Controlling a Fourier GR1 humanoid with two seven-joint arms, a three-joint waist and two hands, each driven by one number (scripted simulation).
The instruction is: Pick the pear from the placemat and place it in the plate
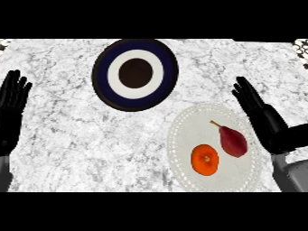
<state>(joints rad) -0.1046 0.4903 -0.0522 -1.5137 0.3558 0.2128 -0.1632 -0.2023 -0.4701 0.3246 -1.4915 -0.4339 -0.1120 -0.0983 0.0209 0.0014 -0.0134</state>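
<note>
Head view: a dark red pear lies on the white round placemat, just beside an orange fruit. The dark blue and white plate sits apart. The left hand and right hand rest with straight fingers, holding nothing.

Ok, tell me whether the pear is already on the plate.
No, the pear lies on the white placemat beside an orange fruit; the plate holds nothing.

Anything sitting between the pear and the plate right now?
No. In the head view the pear lies on the white placemat, and only placemat and bare marble counter lie between it and the plate. The orange fruit sits off that line.
</note>
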